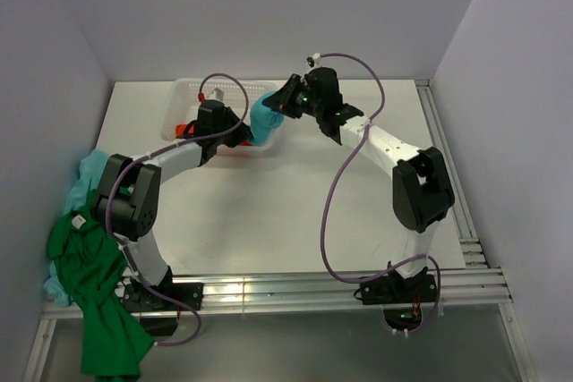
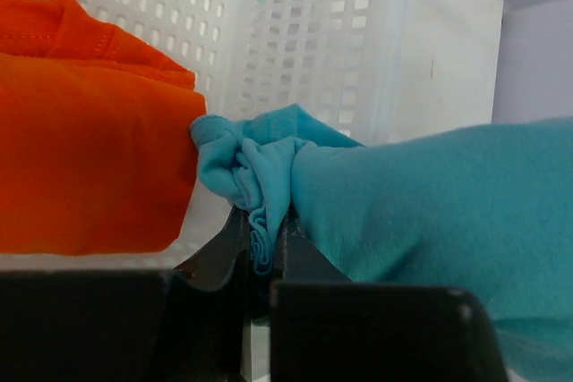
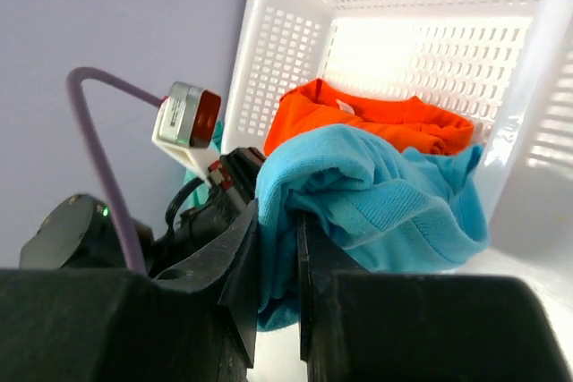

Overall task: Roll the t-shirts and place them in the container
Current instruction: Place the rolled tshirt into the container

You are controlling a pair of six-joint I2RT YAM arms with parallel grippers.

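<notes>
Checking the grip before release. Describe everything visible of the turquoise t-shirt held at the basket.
The turquoise soft cloth t-shirt is bunched into a wrinkled roll. It is held at the right side of the white plastic mesh basket, touching the folded orange-red cloth t-shirt. The left end effector pinches one crumpled end; the right end effector clamps the other.

**What I'm Built From**

My left arm (image 1: 170,160) and right arm (image 1: 385,145) are white links joined by bulky black housings (image 1: 419,190), each trailed by a purple cable (image 1: 333,194). My left claw (image 2: 260,248) and right claw (image 3: 277,257) have flat black fingers (image 2: 219,255). A green light (image 1: 305,97) glows on my right wrist.
</notes>
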